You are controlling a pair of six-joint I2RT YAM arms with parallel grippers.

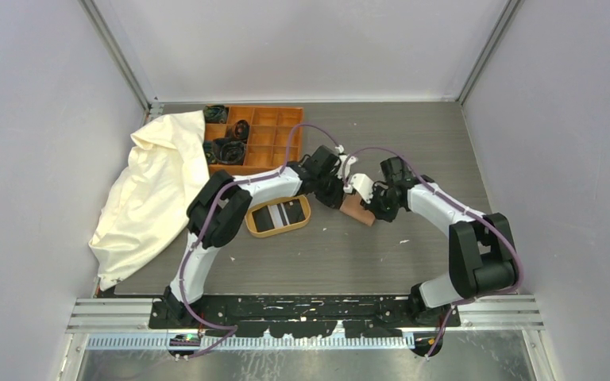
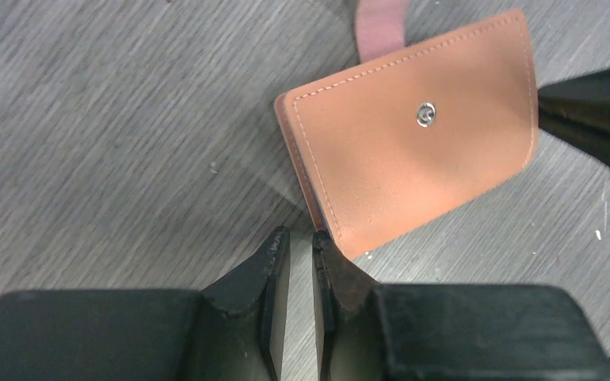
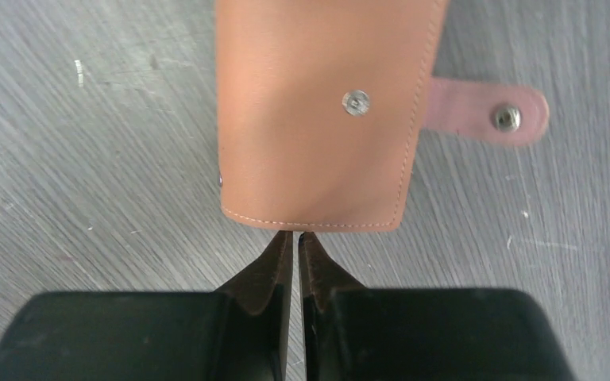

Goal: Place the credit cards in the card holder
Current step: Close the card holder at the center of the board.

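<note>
- One brown card holder (image 1: 356, 208) sits mid-table between both grippers, right of an oval tray (image 1: 279, 232).
- Right gripper (image 3: 295, 235) pinches its edge.
- Left gripper (image 2: 298, 236) is nearly closed at its corner; grasp unclear.

One tabletop (image 1: 365, 254) carries two arms, the left arm (image 1: 206, 230) and the right arm (image 1: 453, 213), with one end effector each: the left end effector (image 2: 300, 236) and the right end effector (image 3: 295, 235). There is one card holder (image 3: 310, 119). One oval tray (image 1: 279, 232) at frame centre holds dark cards (image 1: 270, 216), seemingly two. One orange box (image 1: 274, 135) and one cream cloth (image 1: 155, 190) lie upper left.
</note>
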